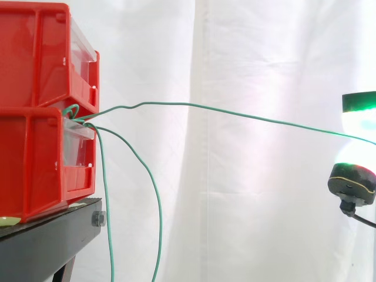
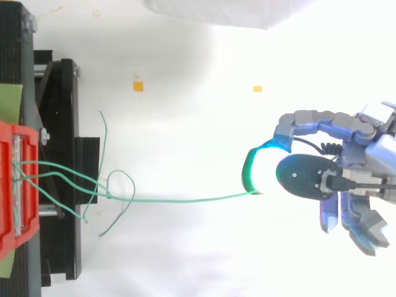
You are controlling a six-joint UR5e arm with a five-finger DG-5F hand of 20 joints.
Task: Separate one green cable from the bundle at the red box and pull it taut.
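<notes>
Where the cables begin: red boxes point(image 1: 41, 111), stacked at 9 o'clock on the black stand point(image 1: 47, 235).
Bundle point(image 1: 75, 116): comes out between the boxes; two strands hang toward 6 o'clock.
Green cable point(image 1: 235, 111): runs nearly straight toward 3 o'clock.
Hand point(image 2: 368, 158): at 3 o'clock, curled fingers point(image 2: 260, 170) and thumb pinching the cable's end.
</notes>
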